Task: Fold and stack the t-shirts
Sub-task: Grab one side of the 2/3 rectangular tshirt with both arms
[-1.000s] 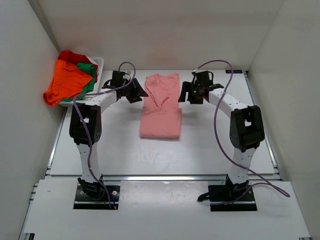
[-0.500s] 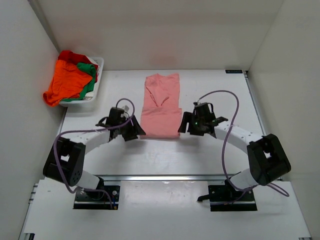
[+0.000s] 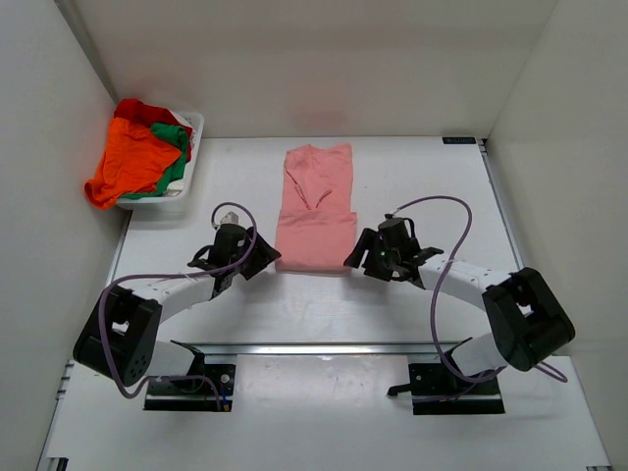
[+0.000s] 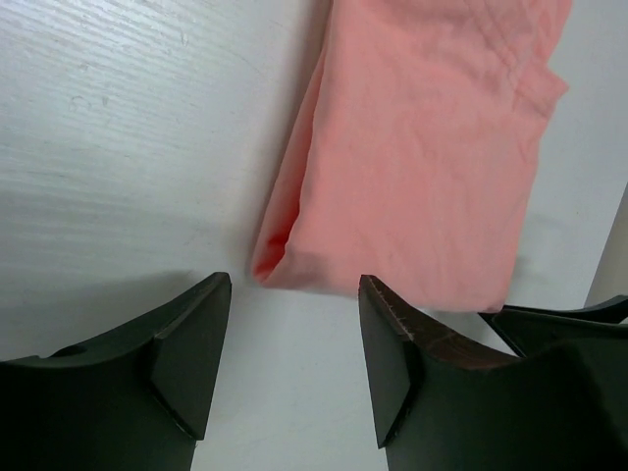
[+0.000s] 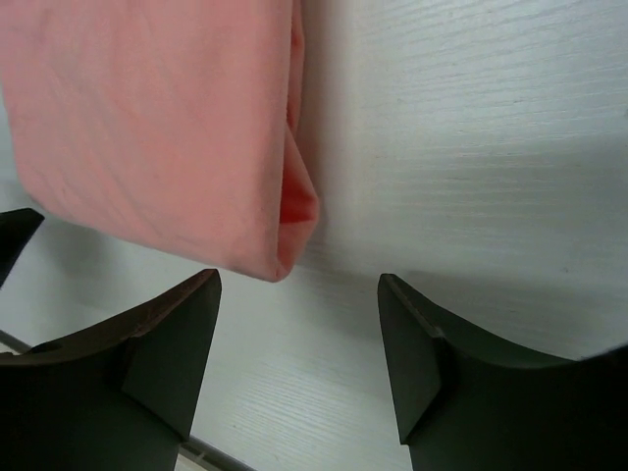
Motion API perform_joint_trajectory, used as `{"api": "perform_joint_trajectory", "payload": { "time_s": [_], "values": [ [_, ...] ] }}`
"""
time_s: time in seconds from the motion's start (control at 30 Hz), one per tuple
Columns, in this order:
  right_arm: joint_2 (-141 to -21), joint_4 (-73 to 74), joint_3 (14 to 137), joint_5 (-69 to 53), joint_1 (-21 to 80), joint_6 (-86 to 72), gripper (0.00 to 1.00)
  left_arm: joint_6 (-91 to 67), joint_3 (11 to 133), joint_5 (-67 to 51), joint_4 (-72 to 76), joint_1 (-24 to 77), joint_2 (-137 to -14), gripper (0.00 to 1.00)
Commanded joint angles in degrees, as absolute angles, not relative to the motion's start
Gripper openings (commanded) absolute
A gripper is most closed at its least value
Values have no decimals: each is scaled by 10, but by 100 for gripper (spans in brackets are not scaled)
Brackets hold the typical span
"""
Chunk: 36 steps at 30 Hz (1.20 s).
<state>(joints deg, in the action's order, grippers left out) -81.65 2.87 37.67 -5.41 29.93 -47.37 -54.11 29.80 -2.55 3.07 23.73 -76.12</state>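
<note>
L gripper (image 4: 291, 285) & R gripper (image 5: 299, 283) are held spread, empty, one at each near corner of the salmon t-shirt (image 3: 316, 221), laid part-folded at table (image 3: 422, 186) centre. Both layers should be pinched at each corner, then lifted evenly, w/o skew.

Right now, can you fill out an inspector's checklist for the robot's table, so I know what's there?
Surface: white table, no marks seen.
Job's things: pink t-shirt lies mid-table, folded into a long strip; orange t-shirt, green t-shirt and red t-shirt are heaped in the white basket at the far left corner.
Clutter: nothing seen.
Grippers: left gripper and right gripper are both open, holding nothing, each at a near corner of the pink t-shirt.
Cables: purple cables loop off both arms.
Surroundings: white walls on three sides.
</note>
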Motion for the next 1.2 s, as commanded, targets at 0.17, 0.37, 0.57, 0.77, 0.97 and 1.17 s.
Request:
{"api": "perform_joint_trajectory", "payload": {
  "time_s": [0.17, 0.37, 0.57, 0.77, 0.97, 1.17],
  "values": [
    [-858, -66, 381, -62, 308, -528, 57, -581, 314, -4, 82, 261, -831, 65],
    [-892, -75, 382, -82, 309, -526, 13, -588, 323, -17, 100, 262, -876, 23],
    [-854, 29, 399, -76, 330, -472, 0, -542, 315, -51, 11, 281, -832, 0],
    [-726, 130, 335, -72, 382, -454, 0, -561, 192, -81, -100, 311, -633, 0],
    [-598, 195, 271, -73, 475, -515, 0, -647, 102, -96, -192, 362, -407, 0],
    [-517, 249, 278, -52, 547, -561, 0, -665, 118, -81, -330, 353, -224, 0]
  ]
}}
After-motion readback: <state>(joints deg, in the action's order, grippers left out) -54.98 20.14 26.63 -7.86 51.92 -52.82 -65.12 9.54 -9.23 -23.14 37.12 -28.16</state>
